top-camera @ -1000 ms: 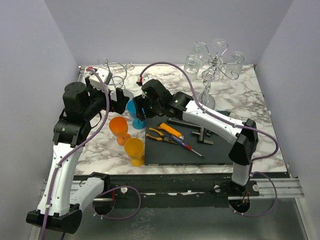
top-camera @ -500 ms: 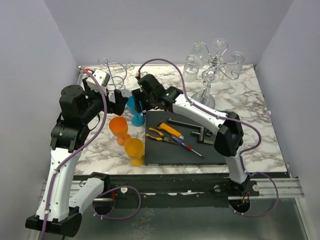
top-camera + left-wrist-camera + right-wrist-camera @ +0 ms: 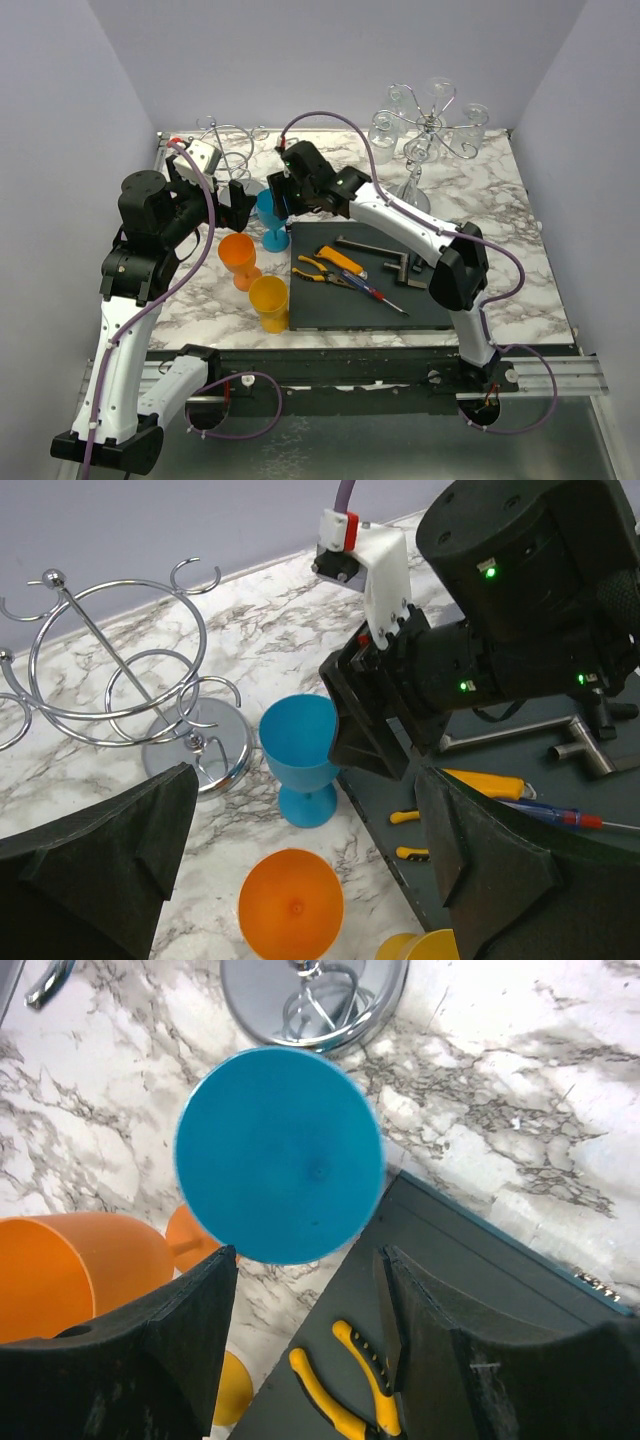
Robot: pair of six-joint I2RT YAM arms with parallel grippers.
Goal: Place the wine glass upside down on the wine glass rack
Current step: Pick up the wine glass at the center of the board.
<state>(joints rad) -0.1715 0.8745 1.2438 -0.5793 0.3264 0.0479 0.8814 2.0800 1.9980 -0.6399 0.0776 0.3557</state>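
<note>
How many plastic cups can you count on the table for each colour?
Blue cup: 1
Orange cup: 1
Yellow cup: 1
Total: 3

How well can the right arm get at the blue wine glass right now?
Probably yes. The right gripper hovers open just above the upright blue wine glass, with nothing over its rim; the orange glass nearby might crowd one finger.
</note>
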